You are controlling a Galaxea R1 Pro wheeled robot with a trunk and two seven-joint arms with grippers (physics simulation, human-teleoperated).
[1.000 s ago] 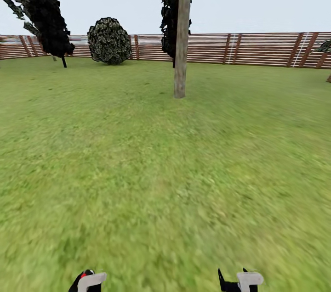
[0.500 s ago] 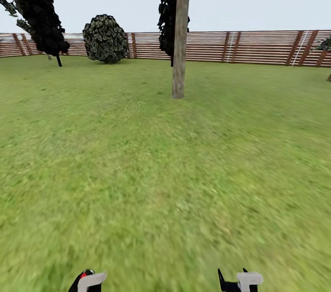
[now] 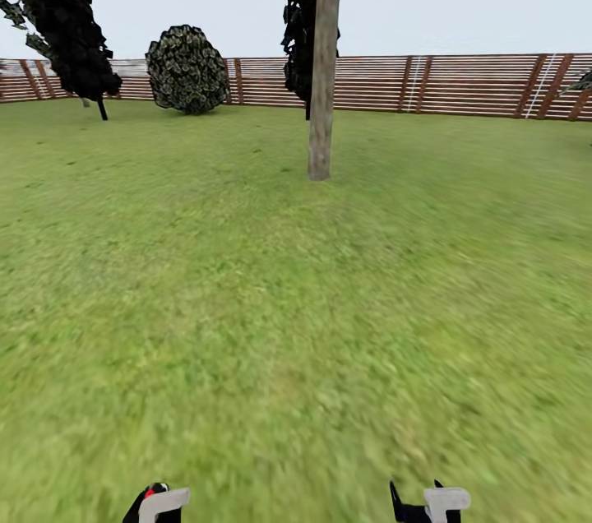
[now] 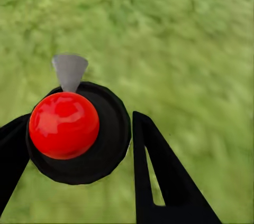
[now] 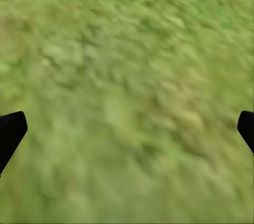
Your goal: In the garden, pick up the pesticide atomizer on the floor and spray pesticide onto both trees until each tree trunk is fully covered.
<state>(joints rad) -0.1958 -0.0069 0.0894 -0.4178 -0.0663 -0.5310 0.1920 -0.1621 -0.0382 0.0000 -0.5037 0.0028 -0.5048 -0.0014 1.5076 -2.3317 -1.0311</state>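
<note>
A wide flat green grass floor [image 3: 296, 326] stretches away from the robot to a brown horizontal-slat wooden fence [image 3: 460, 85] that closes the far side of the garden under a pale grey sky. Straight ahead, a little right of centre and well away from the robot, stands a tall tree with a thick, straight, mottled beige-grey trunk [image 3: 322, 62], bare low down, its foot on the grass in front of the fence and scraps of dark green-grey crown at the upper edge of the head view. Just behind it rises a near-black narrow conifer [image 3: 299, 21]. Far left, a second near-black conifer [image 3: 62, 13] leans over the lawn, and a round dark leafy bush [image 3: 187, 69] sits against the fence between the two.

At the near edge of the head view, the left gripper [image 3: 156, 504] sits low left and the right gripper [image 3: 432, 502] low right, well apart.

In the left wrist view the left gripper's [image 4: 79, 139] black fingers are clenched around the pesticide atomizer, a round black body with a glossy red ball top [image 4: 64, 124] and a small grey cone nozzle [image 4: 70, 71], held above the grass.

In the right wrist view the right gripper's [image 5: 127, 129] black fingertips [image 5: 10, 131] stand spread wide at opposite edges, released, with blurred grass between them.
</note>
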